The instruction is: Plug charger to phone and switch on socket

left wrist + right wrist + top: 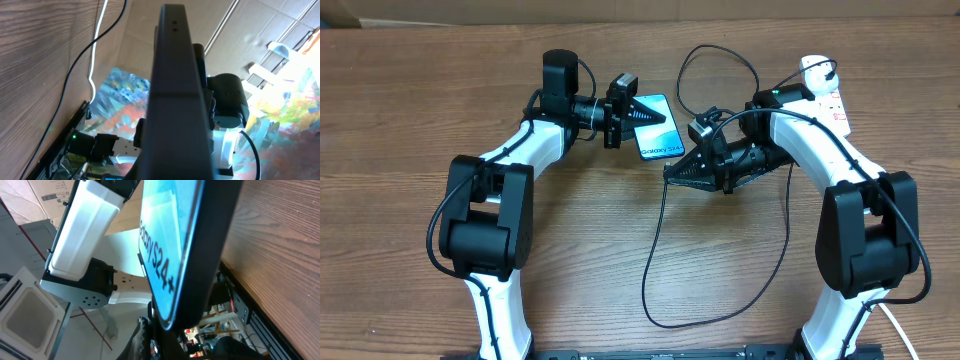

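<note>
The left gripper point(623, 108) is closed on the upper left end of the phone point(658, 128) and holds it raised and tilted above the table point(420, 90), at centre top of the overhead frame. The right gripper point(672, 172) sits just below the phone's lower end. Its fingers are narrowed to a point and appear to pinch the connector end of the charger point(650, 250); the tip itself is not visible. Treat the phone as rigid, light, smooth-sided and glass-faced: grip across its edges with moderate force. The cable is limp and light; hold it close behind the connector to prevent bending during insertion. Its slack loops toward the lower frame and may drag. The socket point(832, 100) lies at upper right, beside the right arm, which partly obstructs access.
</note>
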{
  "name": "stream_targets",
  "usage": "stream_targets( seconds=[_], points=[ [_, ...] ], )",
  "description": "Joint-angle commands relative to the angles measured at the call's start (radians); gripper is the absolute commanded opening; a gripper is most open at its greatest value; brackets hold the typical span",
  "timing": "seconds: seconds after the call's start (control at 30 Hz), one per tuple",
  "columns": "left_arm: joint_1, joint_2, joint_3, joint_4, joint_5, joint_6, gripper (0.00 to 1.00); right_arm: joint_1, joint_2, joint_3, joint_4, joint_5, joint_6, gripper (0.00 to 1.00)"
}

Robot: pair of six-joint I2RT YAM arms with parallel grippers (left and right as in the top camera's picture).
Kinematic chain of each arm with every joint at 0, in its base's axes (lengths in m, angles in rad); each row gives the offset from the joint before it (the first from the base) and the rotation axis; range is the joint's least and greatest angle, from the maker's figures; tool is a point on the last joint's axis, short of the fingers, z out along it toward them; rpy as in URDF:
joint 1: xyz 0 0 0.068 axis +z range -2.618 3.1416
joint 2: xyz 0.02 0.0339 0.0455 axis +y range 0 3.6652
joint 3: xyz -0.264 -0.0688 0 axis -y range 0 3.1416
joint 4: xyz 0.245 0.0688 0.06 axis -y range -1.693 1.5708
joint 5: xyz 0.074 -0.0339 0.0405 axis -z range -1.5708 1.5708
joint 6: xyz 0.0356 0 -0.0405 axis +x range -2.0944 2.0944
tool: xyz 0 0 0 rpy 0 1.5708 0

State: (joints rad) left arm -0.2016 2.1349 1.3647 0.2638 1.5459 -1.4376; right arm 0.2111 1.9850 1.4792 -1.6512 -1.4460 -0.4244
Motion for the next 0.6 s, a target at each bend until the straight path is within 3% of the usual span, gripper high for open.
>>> stream_targets(
  seconds=[0.0, 0.1, 0.2, 0.33, 0.4, 0.57],
  points=[
    [0.002, -0.001, 0.013, 0.003, 0.037, 0.019, 0.04, -0.027, -0.027, 0.024, 0.001, 0.02, -0.019, 0.04],
    [0.018, -0.001, 0.013, 0.044, 0.037, 0.076, 0.04, -0.059, -0.027, 0.024, 0.004, 0.036, -0.019, 0.04],
    [0.032, -0.001, 0.013, 0.171, 0.037, 0.059, 0.04, -0.077, -0.027, 0.024, 0.007, 0.036, -0.019, 0.04],
    [0.06, -0.001, 0.018, 0.476, 0.037, -0.107, 0.04, -0.082, -0.027, 0.024, 0.007, 0.036, -0.019, 0.04],
    [0.078, -0.001, 0.055, 0.662, 0.037, -0.262, 0.04, -0.082, -0.027, 0.024, 0.006, 0.036, -0.019, 0.04],
    [0.085, -0.001, 0.154, 0.701, 0.036, -0.415, 0.04, -0.082, -0.028, 0.027, -0.045, 0.058, -0.124, 0.04]
  ],
)
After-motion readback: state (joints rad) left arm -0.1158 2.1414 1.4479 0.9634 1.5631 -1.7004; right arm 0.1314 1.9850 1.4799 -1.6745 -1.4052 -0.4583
